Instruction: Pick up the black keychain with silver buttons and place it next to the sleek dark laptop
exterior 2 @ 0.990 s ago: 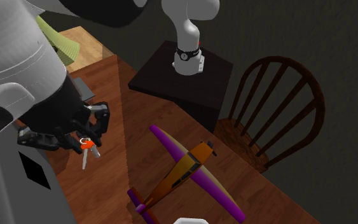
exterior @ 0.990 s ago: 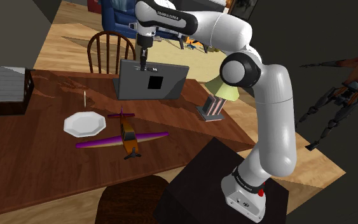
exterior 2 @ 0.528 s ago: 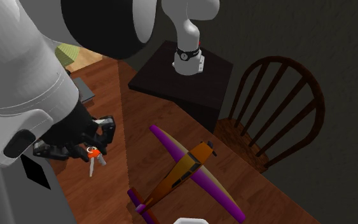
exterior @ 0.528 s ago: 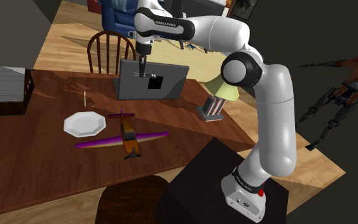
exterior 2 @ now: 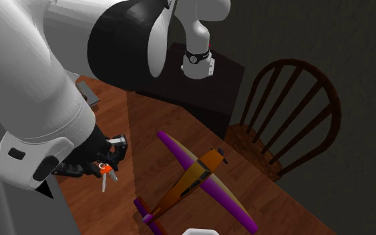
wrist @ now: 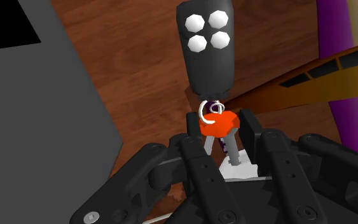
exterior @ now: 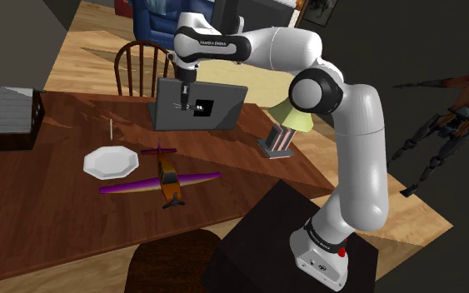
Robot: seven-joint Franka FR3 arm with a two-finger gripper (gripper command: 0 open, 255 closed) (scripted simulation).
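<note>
My black gripper (wrist: 220, 143) is shut on the keychain by its keys, just behind the orange key head (wrist: 219, 124). The black fob (wrist: 208, 46) with several pale round buttons sticks out beyond the fingertips over the brown table. The grey laptop (wrist: 37, 127) lies right beside the gripper. In the shoulder view the gripper (exterior: 185, 100) hangs in front of the laptop's upright lid (exterior: 216, 112), near its left edge. In the second exterior view the gripper (exterior 2: 98, 159) holds the keychain (exterior 2: 104, 175) above the table, next to the laptop (exterior 2: 13, 213).
A purple and orange toy plane (exterior: 164, 176) and a white plate (exterior: 109, 161) lie on the table (exterior: 49, 200) nearer the stand (exterior: 274, 233). A striped lamp base (exterior: 277, 140) stands at the shoulder view's right of the laptop. A wooden chair (exterior: 143, 67) stands behind it.
The gripper has carried the keychain lower. The keychain now hangs closer to the table.
</note>
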